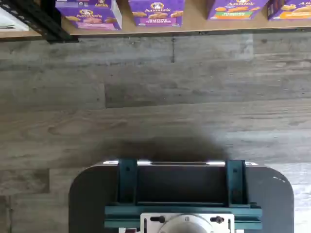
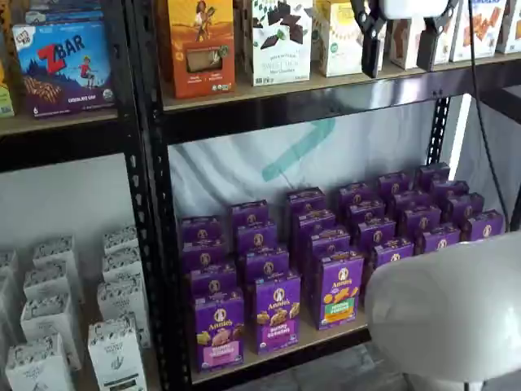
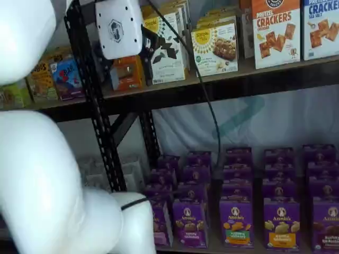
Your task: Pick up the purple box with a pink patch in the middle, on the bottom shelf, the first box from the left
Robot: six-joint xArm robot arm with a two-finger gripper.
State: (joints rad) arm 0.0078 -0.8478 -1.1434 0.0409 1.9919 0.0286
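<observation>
The bottom shelf (image 2: pixel 285 346) is filled with purple cartons. The purple box (image 2: pixel 218 331) is seen upright at the front left corner. The end effector (image 2: pixel 399 45) is held high above, its fingers clearly apart.

Four purple cartons showed in the wrist view: one purple box (image 1: pixel 89 13) with a pink band, one purple-band carton (image 1: pixel 156 13), one green-orange carton (image 1: pixel 236 9), and a fourth carton (image 1: pixel 290 9) only partly seen. In a shelf view, each of the three nearest columns on the bottom shelf (image 2: pixel 305 342) held four cartons. The columns beyond were partly hidden and could not be counted. Two cracker boxes (image 3: pixel 275 32) stood on the higher board. One gripper (image 2: pixel 400 37) showed two black fingers (image 2: pixel 370 45).
</observation>
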